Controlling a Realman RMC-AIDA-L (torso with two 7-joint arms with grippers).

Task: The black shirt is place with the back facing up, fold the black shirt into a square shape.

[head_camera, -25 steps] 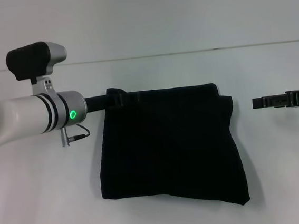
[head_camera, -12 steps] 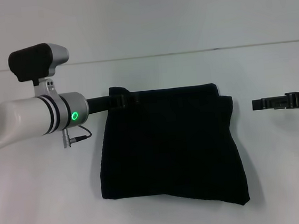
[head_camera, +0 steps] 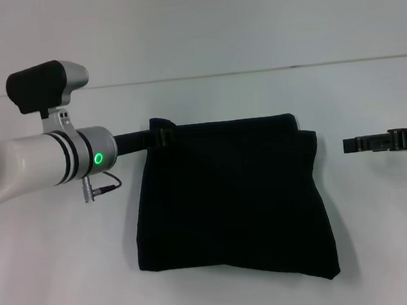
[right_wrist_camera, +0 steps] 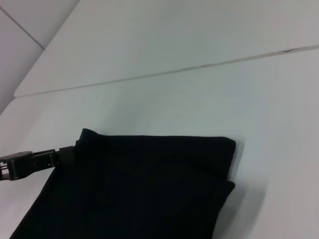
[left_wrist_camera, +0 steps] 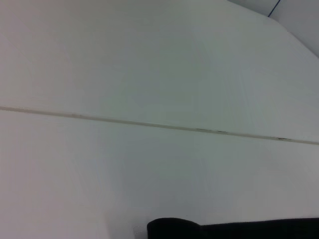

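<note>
One folded black shirt (head_camera: 233,200), left hand (head_camera: 164,136) pinching its corner; right hand (head_camera: 354,142) apart, grip unclear.

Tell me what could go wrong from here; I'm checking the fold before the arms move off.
1. The left gripper sits at the black shirt's far left corner. If it pulls away while gripping, it may drag that corner and open the fold.
2. The layers on the shirt's right edge sit offset and the near edge slants, so the shape may end up uneven rather than square.
The right gripper hovers clear beside it.
</note>
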